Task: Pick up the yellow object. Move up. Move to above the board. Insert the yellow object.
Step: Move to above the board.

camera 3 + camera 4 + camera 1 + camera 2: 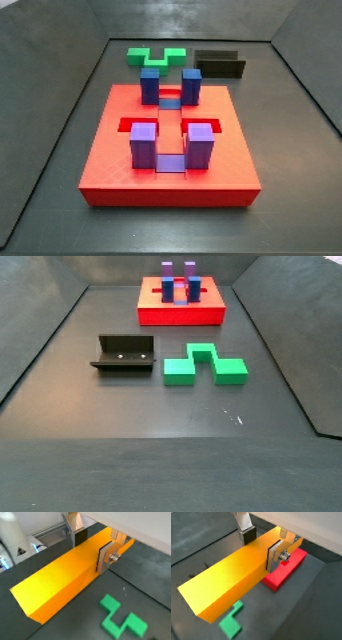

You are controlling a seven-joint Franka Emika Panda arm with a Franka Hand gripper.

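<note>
In both wrist views my gripper (90, 547) (260, 545) is shut on the yellow object (57, 582) (224, 582), a long yellow-orange bar. One finger's dark pad (79, 536) presses its far side and the other silver plate (105, 558) its near side. The bar hangs in the air, well off the floor. Below it a corner of the red board (283, 573) shows in a wrist view. Both side views show the whole board (114, 160) (181, 316) with blue posts (151, 85) and purple posts (143, 145). Neither gripper nor bar appears in the side views.
A green notched block (123, 619) (231, 619) (160, 57) (201, 366) lies on the dark floor. The black fixture (221, 63) (124, 356) stands beside it, between it and a grey side wall (40, 346).
</note>
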